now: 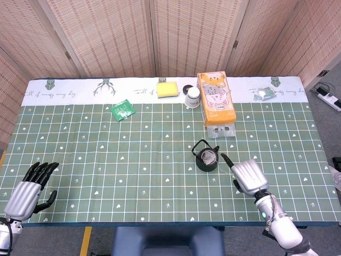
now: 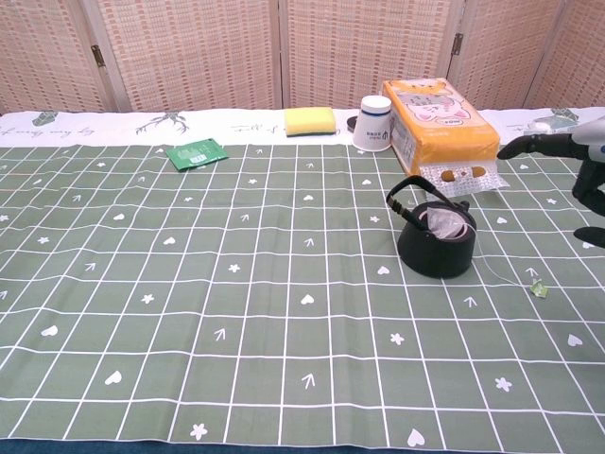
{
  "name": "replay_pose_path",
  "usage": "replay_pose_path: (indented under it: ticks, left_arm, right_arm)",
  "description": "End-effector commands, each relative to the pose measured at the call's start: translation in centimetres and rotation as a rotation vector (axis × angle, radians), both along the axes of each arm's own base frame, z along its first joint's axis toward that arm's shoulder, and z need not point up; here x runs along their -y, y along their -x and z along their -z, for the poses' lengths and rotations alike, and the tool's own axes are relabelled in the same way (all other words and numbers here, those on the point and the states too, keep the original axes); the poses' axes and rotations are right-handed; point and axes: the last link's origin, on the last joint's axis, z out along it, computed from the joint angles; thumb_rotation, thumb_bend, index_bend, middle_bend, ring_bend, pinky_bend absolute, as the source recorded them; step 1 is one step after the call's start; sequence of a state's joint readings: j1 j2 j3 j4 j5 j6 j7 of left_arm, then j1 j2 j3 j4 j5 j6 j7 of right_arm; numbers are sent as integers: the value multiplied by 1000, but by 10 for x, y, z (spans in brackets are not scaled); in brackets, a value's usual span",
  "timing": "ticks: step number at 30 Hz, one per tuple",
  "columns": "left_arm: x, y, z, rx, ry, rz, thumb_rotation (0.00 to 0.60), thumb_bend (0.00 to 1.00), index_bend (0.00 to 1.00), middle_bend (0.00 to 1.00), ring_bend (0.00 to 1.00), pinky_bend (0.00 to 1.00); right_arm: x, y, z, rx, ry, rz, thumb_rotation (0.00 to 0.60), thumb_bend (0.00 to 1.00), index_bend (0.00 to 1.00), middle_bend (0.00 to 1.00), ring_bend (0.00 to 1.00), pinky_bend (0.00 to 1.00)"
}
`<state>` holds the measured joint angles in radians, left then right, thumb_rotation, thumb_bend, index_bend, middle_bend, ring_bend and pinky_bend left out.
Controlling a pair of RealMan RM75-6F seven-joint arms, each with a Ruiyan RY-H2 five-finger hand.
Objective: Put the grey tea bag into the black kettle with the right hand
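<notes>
My right robot hand [image 1: 248, 176] hangs just right of the black kettle [image 1: 206, 158], holding nothing; its fingers look partly curled with one pointing toward the kettle, though I can't judge exactly how far apart they are. My left robot hand [image 1: 27, 189] rests idle at the near left corner of the counter [image 1: 106, 160], fingers loosely apart and empty.

The grey tea bag [image 2: 441, 222] already sits inside the kettle's mouth. I judge it feather-light, soft and easily crushed, best pinched gently by its string or a top edge. The thread trails over the rim to a small green tag [image 2: 539, 288] lying on the cloth.

That thread and tag show most clearly in the chest view. The head view alone shows my left robot hand and how near the right one hangs to the kettle.
</notes>
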<state>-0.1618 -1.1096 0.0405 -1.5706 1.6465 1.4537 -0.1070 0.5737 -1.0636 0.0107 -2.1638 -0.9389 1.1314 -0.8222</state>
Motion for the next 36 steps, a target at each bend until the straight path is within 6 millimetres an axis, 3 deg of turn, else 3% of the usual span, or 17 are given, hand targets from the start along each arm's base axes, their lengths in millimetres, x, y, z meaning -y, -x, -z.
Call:
replay_pose_path:
  ticks: [1, 6, 11, 17, 23, 36]
  left_arm:
    - [0, 1, -1, 5, -3, -1, 600, 459, 0, 74, 53, 0]
    - [-1, 2, -2, 8, -8, -9, 600, 459, 0, 74, 72, 0]
    - [-2, 3, -3, 7, -9, -10, 600, 459, 0, 75, 77, 0]
    - [-2, 3, -5, 13, -16, -17, 600, 459, 0, 94, 113, 0]
    - [-1, 3, -8, 29, -21, -13, 600, 459, 0, 94, 106, 0]
    - [-1, 4, -11, 38, -23, -20, 600, 459, 0, 94, 120, 0]
  right_arm:
    - [26, -20, -6, 39, -112, 108, 600, 427, 0, 1000, 1000, 798]
    - [38, -30, 2, 70, -235, 255, 600, 428, 0, 1000, 1000, 863]
    - [53, -38, 8, 140, -329, 371, 600, 428, 2, 1000, 1000, 867]
    - [68, -42, 21, 72, -321, 364, 600, 428, 3, 1000, 1000, 867]
    - [70, -48, 29, 56, -312, 363, 600, 428, 13, 1000, 1000, 867]
    - [76, -42, 47, -7, -314, 385, 600, 428, 36, 1000, 1000, 867]
